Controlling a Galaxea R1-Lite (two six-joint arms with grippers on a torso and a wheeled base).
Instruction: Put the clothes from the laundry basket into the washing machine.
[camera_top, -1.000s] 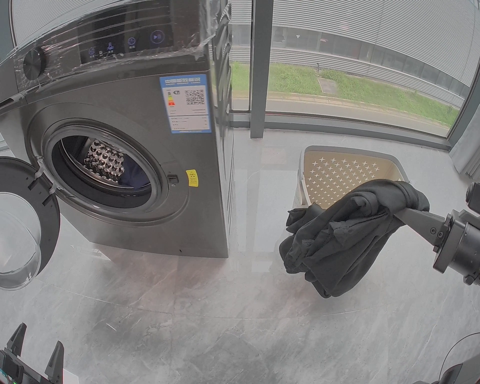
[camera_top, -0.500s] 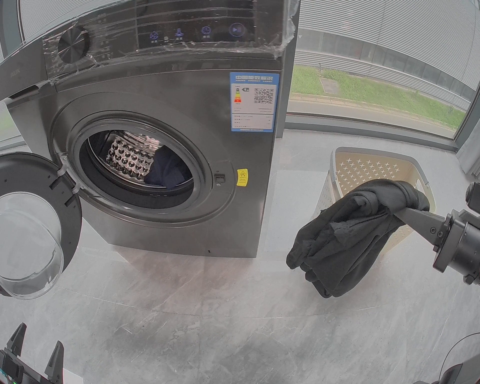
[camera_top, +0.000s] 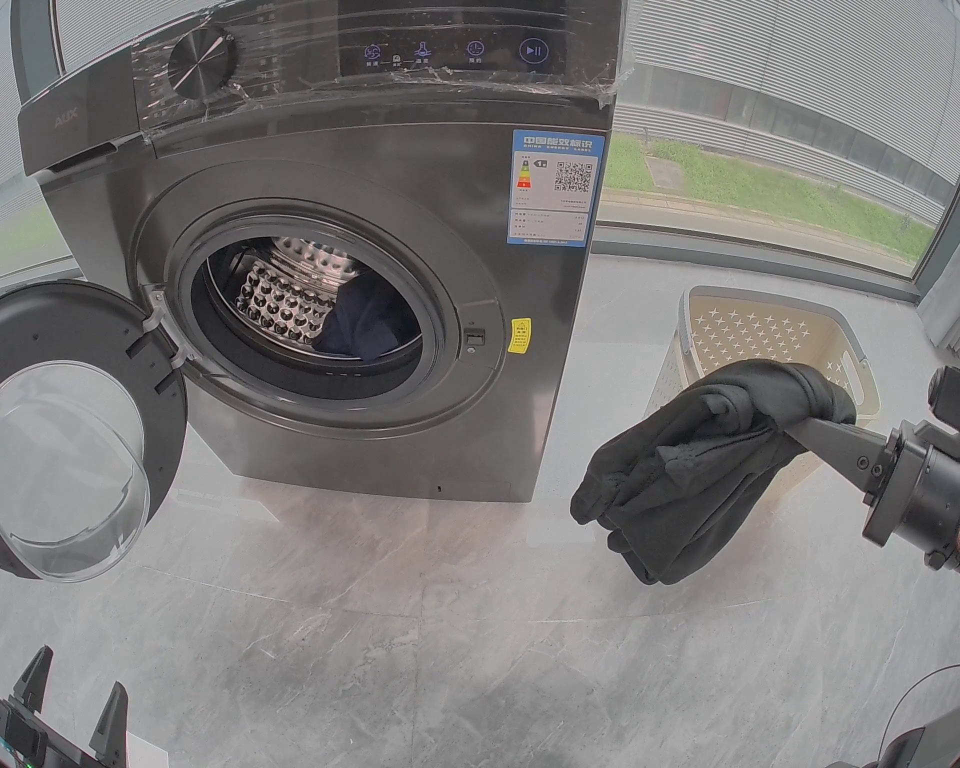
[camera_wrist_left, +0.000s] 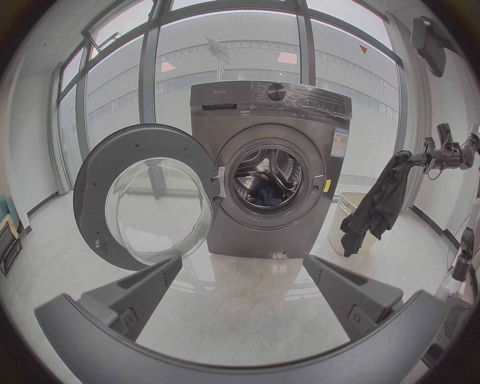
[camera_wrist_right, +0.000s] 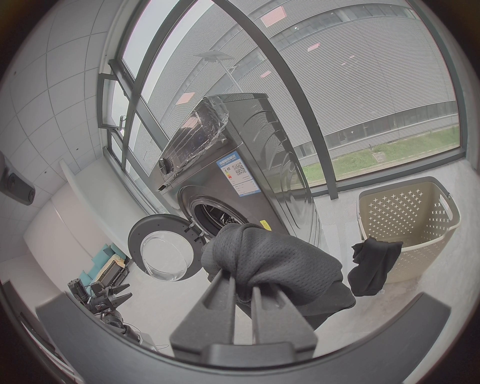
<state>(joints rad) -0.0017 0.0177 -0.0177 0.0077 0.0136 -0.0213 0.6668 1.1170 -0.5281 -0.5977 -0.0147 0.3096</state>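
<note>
Grips a crumpled dark grey garment (camera_top: 690, 480) in the closed right gripper (camera_top: 802, 430), right of the grey front-loading washing machine (camera_top: 400, 160), near the beige perforated laundry basket (camera_top: 770, 297); could snag dangling folds on the drum opening (camera_top: 300, 310) rim.

A dark grey cloth (camera_top: 690, 470) hangs bunched up in the air before the cream laundry basket (camera_top: 760, 335), pinched by the right end effector (camera_top: 800, 425). The grey washing machine (camera_top: 420, 170) beside it has its round door (camera_top: 80, 330) wide open, a blue cloth (camera_top: 370, 320) inside

Energy label (camera_top: 555, 187) with QR code (camera_top: 573, 176), yellow sticker (camera_top: 519, 335), on washing machine (camera_top: 400, 165)
</note>
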